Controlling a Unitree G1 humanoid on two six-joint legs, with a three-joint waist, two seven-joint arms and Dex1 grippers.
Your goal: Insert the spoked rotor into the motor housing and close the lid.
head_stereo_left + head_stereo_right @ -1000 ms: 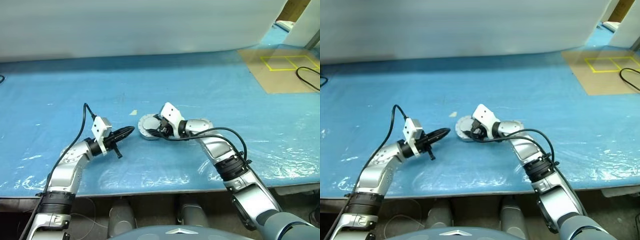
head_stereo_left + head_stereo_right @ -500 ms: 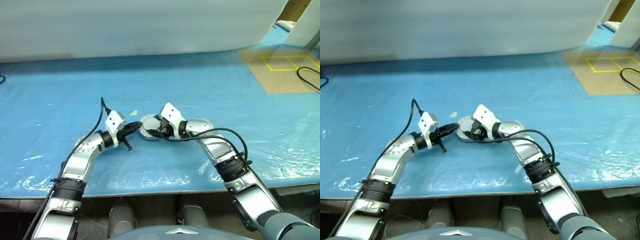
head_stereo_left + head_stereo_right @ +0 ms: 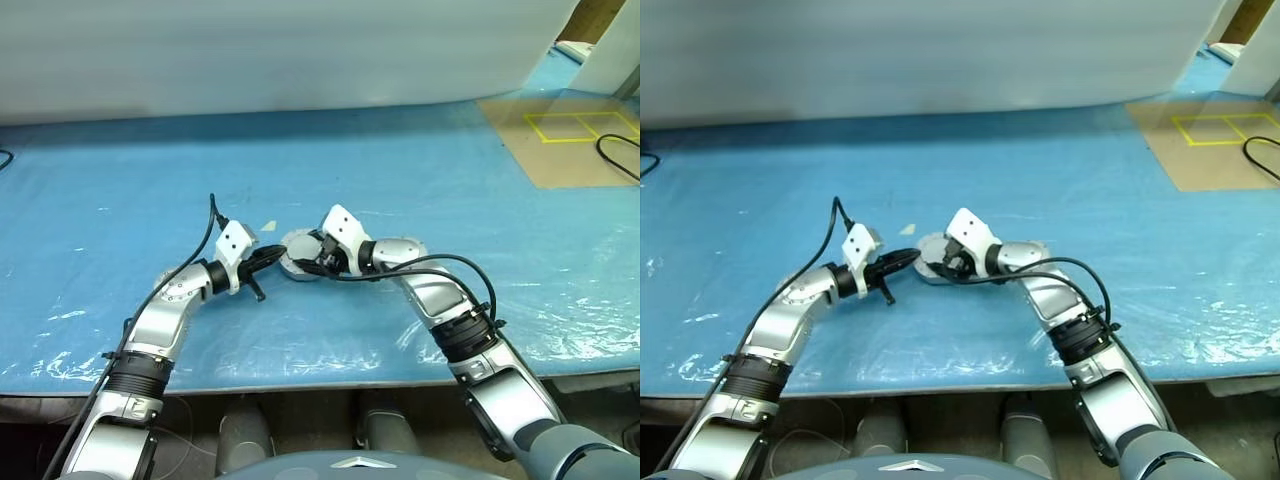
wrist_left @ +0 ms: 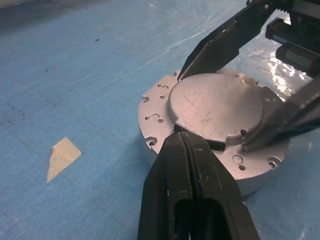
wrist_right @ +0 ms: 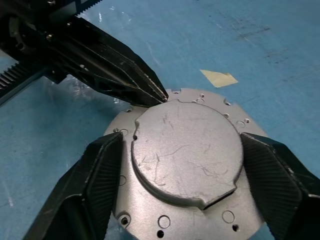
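While closed left gripper (image 4: 186,142) touches lid (image 5: 185,150), open right gripper (image 5: 186,165) straddles it, contents hidden.

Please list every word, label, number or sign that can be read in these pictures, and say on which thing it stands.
None can be read.
The metal disc bears only scratches and small holes.
The scrap of tape on the blue table cover is blank.
The yellow lines on the brown board form boxes, not letters.

Place: workshop or robot test bay
Bench: blue plastic sheet (image 3: 420,170) covering the worktop
Floor: yellow tape squares (image 3: 575,124) on a brown board
Backdrop: plain white screen (image 3: 270,50)
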